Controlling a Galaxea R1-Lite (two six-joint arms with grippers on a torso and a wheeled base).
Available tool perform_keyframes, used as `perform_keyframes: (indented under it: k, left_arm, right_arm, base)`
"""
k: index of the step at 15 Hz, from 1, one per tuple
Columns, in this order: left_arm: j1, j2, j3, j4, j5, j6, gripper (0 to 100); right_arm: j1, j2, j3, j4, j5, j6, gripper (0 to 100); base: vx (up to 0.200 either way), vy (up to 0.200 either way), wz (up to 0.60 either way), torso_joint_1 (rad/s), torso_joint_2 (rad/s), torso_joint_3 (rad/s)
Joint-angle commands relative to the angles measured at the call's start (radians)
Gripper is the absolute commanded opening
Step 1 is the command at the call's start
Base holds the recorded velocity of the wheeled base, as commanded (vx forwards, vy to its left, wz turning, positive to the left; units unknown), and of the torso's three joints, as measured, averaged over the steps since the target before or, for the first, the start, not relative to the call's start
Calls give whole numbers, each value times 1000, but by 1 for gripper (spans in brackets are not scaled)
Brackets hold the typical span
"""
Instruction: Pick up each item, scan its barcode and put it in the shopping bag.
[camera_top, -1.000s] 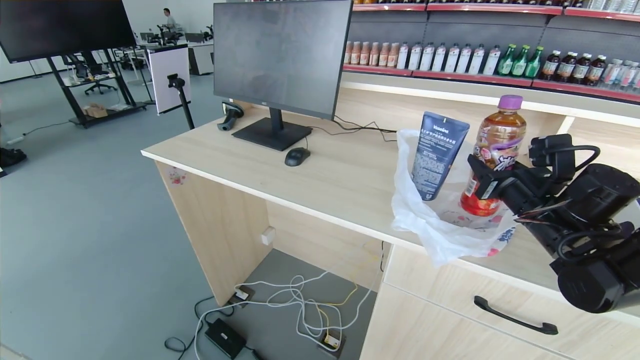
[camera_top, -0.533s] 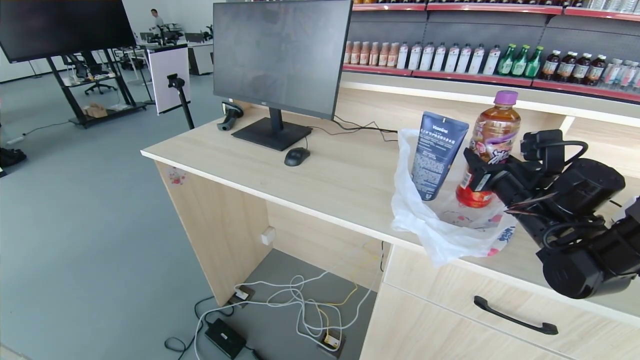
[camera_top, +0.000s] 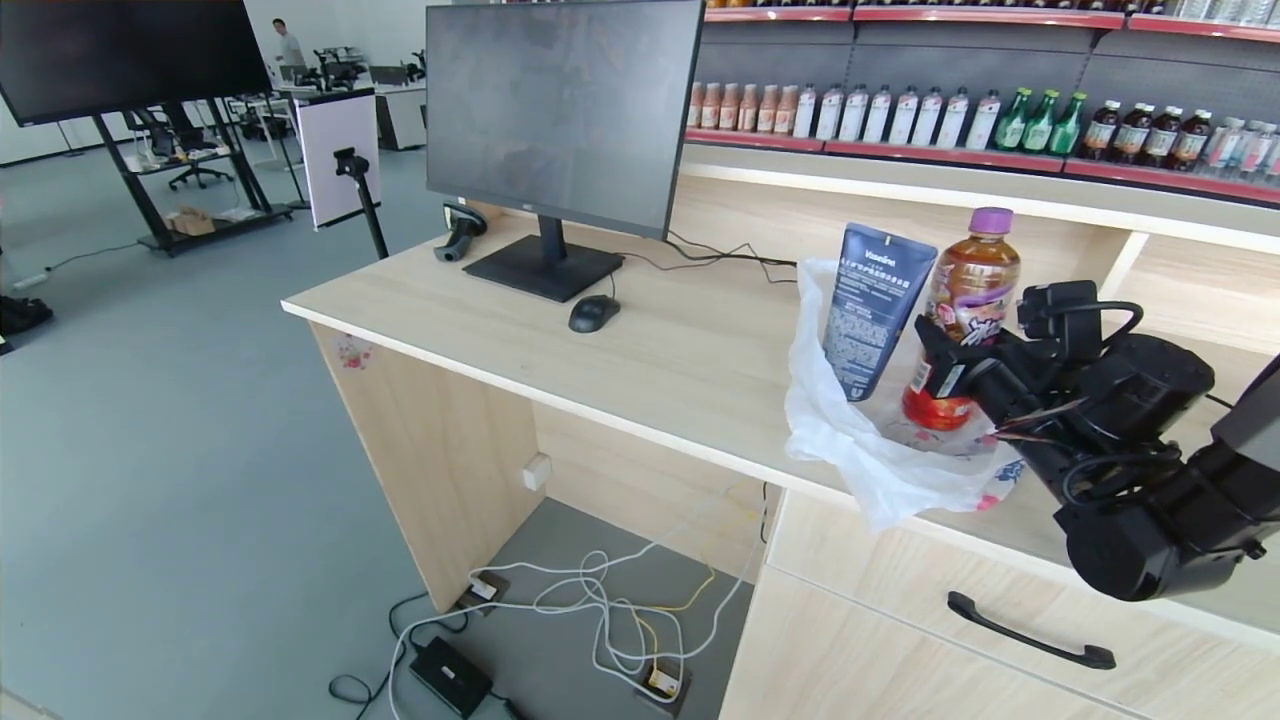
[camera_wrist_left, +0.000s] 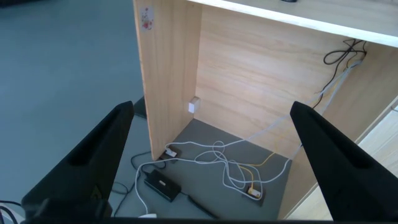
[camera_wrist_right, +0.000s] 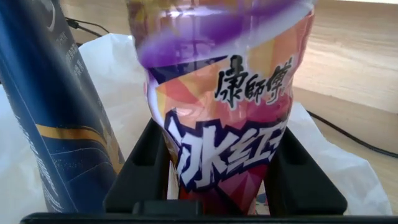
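White plastic, the bag (camera_top: 850, 450) lies open, and a blue tube (camera_top: 875, 305) stands inside it. The right gripper (camera_top: 945, 365) holds the bottle (camera_top: 968, 290) upright. Its jaws are tight round the bottle's lower half, and the bottle's bottom is down in the bag's mouth, just beside the tube. To do this well, it should go down slowly, stay straight, miss the tube, and let go only when the bottle rests. The left gripper (camera_wrist_left: 211, 162) hangs away from the bag, jaws wide, holding nothing.

Chinese characters on bottle (camera_wrist_right: 227, 143), wordmark on tube (camera_top: 876, 300)
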Motion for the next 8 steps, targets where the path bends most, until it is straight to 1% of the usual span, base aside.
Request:
perform_keyframes:
  k: [1,8]
  left_arm:
    - [0,0,0,-1,0,0,100]
    - [0,0,0,-1,0,2,100]
  right_arm:
    - [-6,32,1,6,0,-1,0]
    - [-24,13,39,6,0,-1,0]
  base:
    - [0,0,0,0,0,0]
    - [0,0,0,0,0,0]
